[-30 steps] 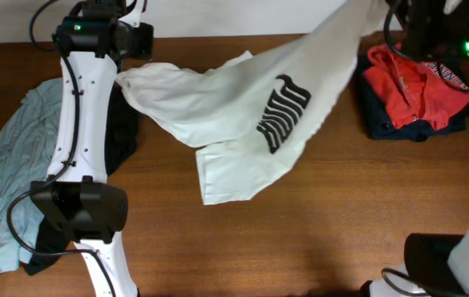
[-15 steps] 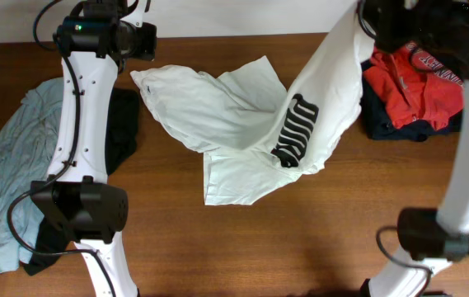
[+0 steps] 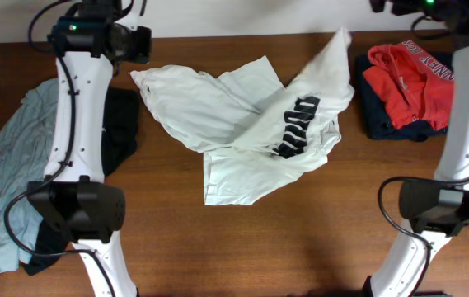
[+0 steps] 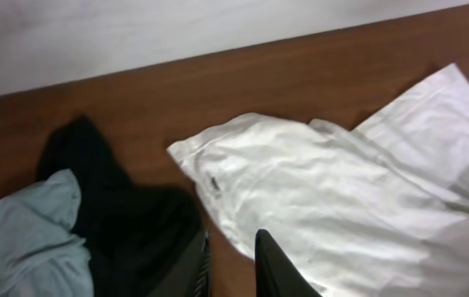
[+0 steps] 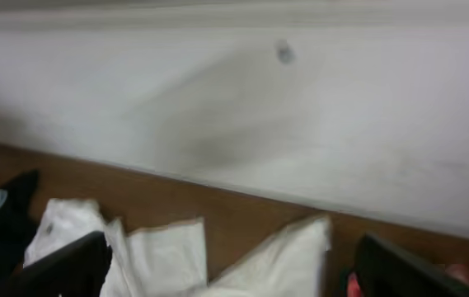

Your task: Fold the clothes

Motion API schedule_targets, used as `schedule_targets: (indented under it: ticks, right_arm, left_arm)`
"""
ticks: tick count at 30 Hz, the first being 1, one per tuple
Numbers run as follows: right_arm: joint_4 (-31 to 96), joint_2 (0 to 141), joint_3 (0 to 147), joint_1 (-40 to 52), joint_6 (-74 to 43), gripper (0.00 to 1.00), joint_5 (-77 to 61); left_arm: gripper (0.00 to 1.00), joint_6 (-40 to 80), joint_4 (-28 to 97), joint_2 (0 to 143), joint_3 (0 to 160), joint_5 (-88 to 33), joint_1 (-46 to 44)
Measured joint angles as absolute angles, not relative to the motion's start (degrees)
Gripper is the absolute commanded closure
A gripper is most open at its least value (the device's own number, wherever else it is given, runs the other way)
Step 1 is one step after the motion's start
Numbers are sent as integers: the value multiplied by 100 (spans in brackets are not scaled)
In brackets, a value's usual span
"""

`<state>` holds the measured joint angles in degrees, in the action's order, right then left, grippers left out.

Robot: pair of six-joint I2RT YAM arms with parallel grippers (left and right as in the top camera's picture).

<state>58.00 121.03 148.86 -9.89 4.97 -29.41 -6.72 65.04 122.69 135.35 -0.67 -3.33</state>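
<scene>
Right arm is no longer lifting the white T-shirt [image 3: 242, 124]; half a second ago its right side hung raised, and now that side has dropped back and lies crumpled over the rest of the shirt on the wooden table [image 3: 300, 239]. The shirt sits mid-table, unfolded and bunched, with its black print [image 3: 297, 125] face up on the right half and one corner poking toward the back wall. The right arm has pulled back to the far right corner. Right gripper [image 5: 230, 272] has its fingers [image 5: 61, 268] spread wide with nothing between them, and it is up off the cloth. Left gripper [image 4: 232, 268] hangs above the shirt's left edge, fingers a little apart, only table showing in the gap, nothing held.

Right of the shirt, a red hoodie [image 3: 407, 78] lies on top of a navy garment [image 3: 378, 115]. On the left side of the table, a black garment [image 3: 119, 132] lies just beside the shirt, and a light blue garment [image 3: 11, 165] is spread further out toward the edge.
</scene>
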Motion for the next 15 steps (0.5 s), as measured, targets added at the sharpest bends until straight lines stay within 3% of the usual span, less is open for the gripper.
schedule_targets:
  ticks: [7, 15]
  right_arm:
    - [7797, 12057, 14951, -777, 320, 2, -2982]
    - [9253, 12051, 14846, 550, 368, 2, -2375]
  left_arm:
    - [80, -670, 7181, 12269, 13535, -64, 106]
    - [59, -576, 7356, 12269, 13535, -204, 281]
